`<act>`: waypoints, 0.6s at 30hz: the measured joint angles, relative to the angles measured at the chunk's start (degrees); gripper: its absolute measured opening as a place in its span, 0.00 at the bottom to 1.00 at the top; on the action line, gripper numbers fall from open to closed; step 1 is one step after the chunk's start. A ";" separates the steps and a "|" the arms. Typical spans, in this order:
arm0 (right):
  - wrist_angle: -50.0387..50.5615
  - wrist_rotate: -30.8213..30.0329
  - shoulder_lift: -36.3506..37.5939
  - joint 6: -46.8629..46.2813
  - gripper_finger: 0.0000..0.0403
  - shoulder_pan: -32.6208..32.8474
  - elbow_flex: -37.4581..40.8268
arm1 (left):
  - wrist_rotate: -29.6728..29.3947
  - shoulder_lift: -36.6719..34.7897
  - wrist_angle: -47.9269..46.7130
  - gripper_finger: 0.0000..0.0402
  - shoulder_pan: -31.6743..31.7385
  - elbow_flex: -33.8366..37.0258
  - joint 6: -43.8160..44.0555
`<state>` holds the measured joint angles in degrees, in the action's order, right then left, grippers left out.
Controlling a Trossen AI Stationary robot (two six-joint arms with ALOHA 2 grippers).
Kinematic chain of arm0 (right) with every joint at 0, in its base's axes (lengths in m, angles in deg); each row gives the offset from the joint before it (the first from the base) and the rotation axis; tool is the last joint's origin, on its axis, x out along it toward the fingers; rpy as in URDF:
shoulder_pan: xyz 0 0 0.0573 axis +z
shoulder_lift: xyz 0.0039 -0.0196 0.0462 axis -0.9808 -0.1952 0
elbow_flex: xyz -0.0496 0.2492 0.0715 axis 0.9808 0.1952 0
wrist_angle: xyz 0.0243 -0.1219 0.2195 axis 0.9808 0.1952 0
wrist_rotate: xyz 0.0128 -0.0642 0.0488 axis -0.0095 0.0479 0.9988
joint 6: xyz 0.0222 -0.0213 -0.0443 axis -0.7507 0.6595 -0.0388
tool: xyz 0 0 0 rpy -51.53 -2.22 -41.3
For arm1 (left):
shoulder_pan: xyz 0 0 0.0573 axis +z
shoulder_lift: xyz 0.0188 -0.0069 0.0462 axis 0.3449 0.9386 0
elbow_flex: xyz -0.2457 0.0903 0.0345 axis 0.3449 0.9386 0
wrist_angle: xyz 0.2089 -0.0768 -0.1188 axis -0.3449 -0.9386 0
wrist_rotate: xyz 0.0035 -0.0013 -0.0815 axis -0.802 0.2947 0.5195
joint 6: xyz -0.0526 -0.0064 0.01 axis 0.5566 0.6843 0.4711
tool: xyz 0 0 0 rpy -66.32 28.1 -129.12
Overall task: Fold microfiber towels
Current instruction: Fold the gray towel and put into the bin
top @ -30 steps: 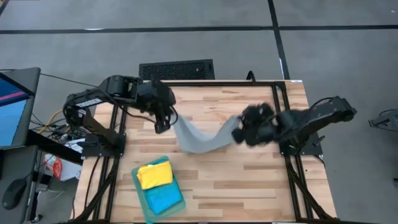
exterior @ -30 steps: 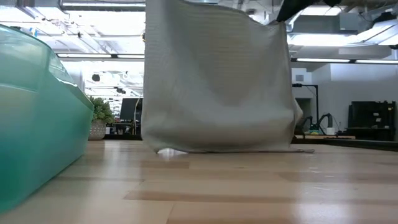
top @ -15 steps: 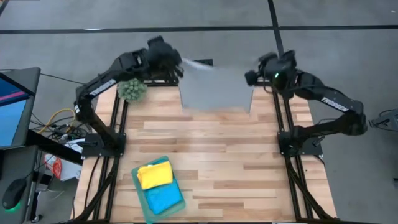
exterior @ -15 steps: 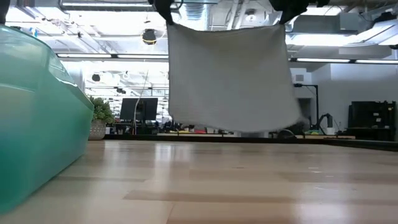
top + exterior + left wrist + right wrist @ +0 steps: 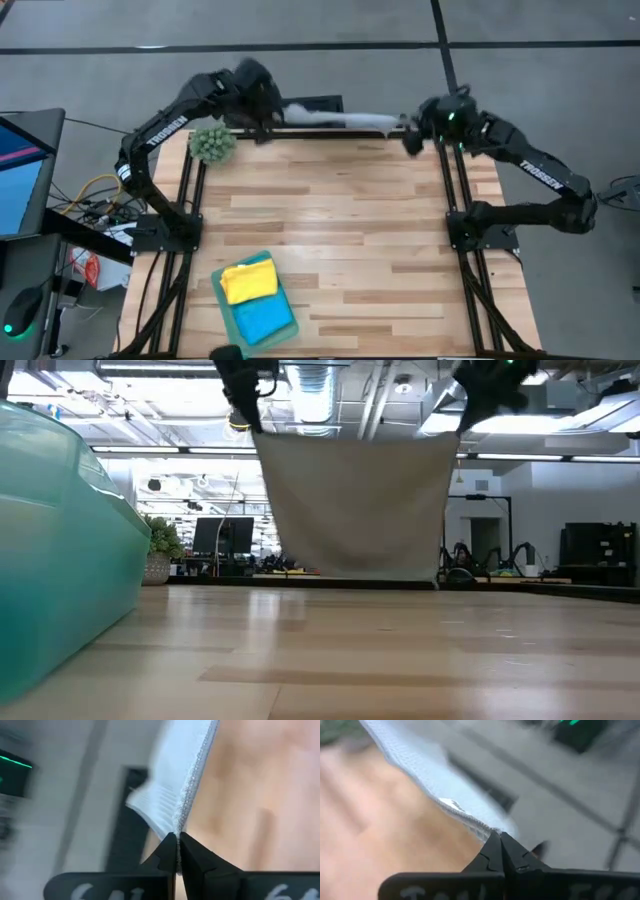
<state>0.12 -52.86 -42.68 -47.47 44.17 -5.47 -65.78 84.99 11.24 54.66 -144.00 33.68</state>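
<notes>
From above, the light grey towel (image 5: pixel 335 118) stretches as a thin band along the far edge of the desk (image 5: pixel 340 230), between the left end effector (image 5: pixel 268 112) and the right end effector (image 5: pixel 410 135). Each is clenched on an upper corner, probably so the cloth hangs flat before being laid down for folding. A fuzzy green plant ball (image 5: pixel 211 143) sits near the far left corner, and a teal bin (image 5: pixel 232 327) at the near edge holds a yellow towel (image 5: pixel 248 281) beside a blue towel (image 5: pixel 264 318).

From desk height the grey towel shows as a full hanging sheet, its lower hem seemingly clear of the wood, which the top view hides.

The left wrist view shows the fingers (image 5: pixel 192 857) pinched shut on the hem.

The right wrist view shows the same grip on the other corner.
</notes>
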 joint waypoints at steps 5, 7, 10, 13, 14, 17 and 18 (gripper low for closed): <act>-0.02 6.61 6.77 -9.78 0.00 9.35 13.54 | 5.19 -0.22 -8.89 0.00 -5.89 8.58 5.42; -2.21 7.48 9.52 -16.89 0.00 15.04 18.93 | 6.00 -0.59 -10.51 0.00 -9.51 12.92 8.12; -6.39 6.49 13.16 -28.21 0.00 24.61 26.45 | 7.07 -1.95 -10.54 0.00 -15.37 19.81 12.58; -10.72 2.51 14.93 -39.53 0.00 34.71 32.47 | 8.47 -2.90 -7.40 0.00 -21.93 26.83 17.03; -11.76 0.81 15.06 -43.23 0.00 37.93 33.95 | 8.66 -3.12 -5.98 0.00 -24.06 29.17 18.50; -13.14 -5.06 14.71 -53.74 0.00 46.49 36.71 | 8.99 -3.52 -2.10 0.00 -30.26 35.01 22.75; -12.99 -7.12 14.00 -56.86 0.00 48.81 36.96 | 8.97 -3.52 -1.05 0.00 -31.97 36.73 23.83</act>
<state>-12.87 -59.98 -28.68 -104.33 92.97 31.50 -56.81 81.47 10.19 22.69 -107.27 57.52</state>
